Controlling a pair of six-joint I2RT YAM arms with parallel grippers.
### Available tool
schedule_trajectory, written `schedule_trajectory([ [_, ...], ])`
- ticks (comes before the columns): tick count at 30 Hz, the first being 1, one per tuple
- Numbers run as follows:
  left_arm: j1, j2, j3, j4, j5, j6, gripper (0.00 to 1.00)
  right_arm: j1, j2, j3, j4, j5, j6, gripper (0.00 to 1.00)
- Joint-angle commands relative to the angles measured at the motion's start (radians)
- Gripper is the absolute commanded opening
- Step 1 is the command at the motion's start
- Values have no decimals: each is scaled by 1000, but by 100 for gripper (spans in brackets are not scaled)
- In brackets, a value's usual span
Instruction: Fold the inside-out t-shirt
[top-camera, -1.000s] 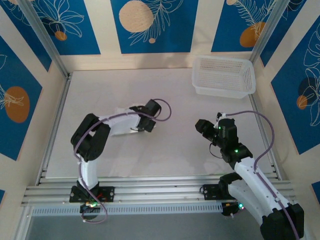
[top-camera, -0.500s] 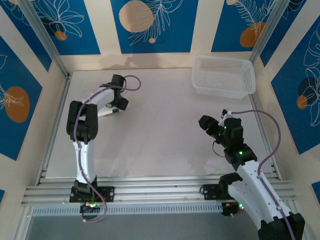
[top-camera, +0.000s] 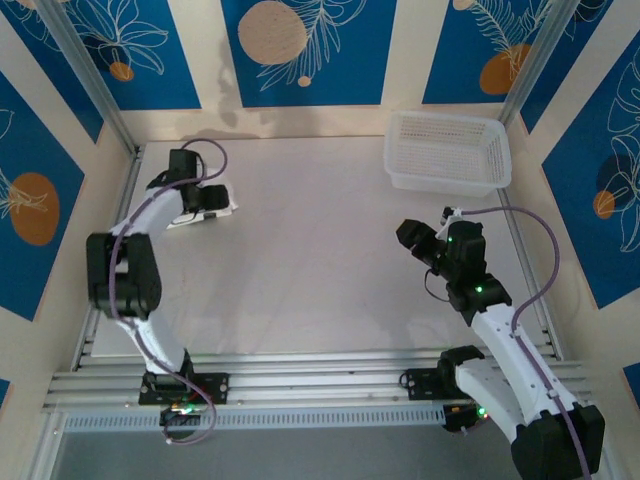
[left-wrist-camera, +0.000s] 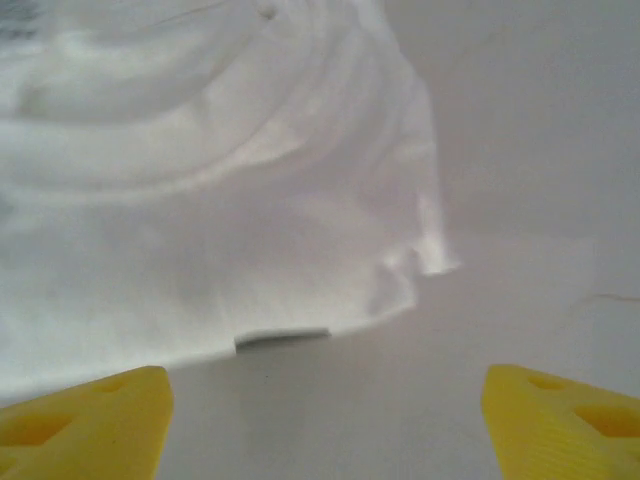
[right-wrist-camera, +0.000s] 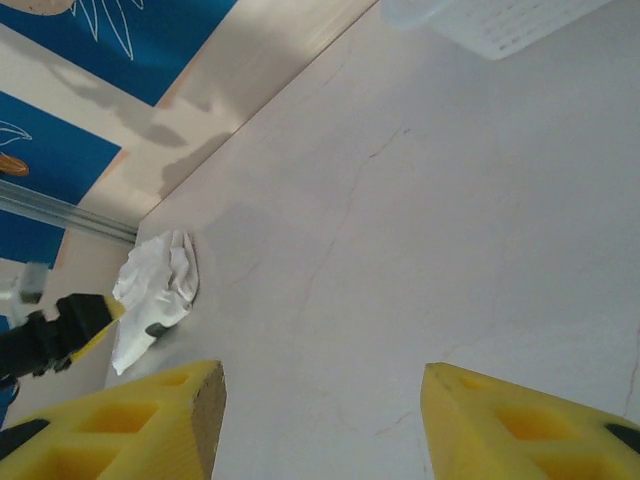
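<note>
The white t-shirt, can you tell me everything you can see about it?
The t-shirt is thin white cloth, folded into a small wrinkly packet, not spread flat. It lies on the pale table in the far left corner. A small dark bit peeks from its edge. The open left tool sits right beside it, not gripping it.

The pale table (top-camera: 330, 270) bears a seemingly folded t-shirt (left-wrist-camera: 200, 190) and mesh basket (top-camera: 448, 152).
</note>
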Motion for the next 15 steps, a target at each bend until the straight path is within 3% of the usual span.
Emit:
schedule_trajectory([
  [1, -2, -77, -123, 123, -25, -386, 76, -2, -15, -21, 46, -31, 31, 54],
  [6, 37, -73, -195, 181, -115, -673, 70, -2, -41, -29, 26, -17, 29, 54],
  [11, 101, 100, -90, 239, -16, -745, 70, -4, -70, -22, -6, -10, 25, 54],
  [15, 112, 208, -16, 260, -49, -794, 69, -6, -95, -16, -28, 9, 24, 54],
])
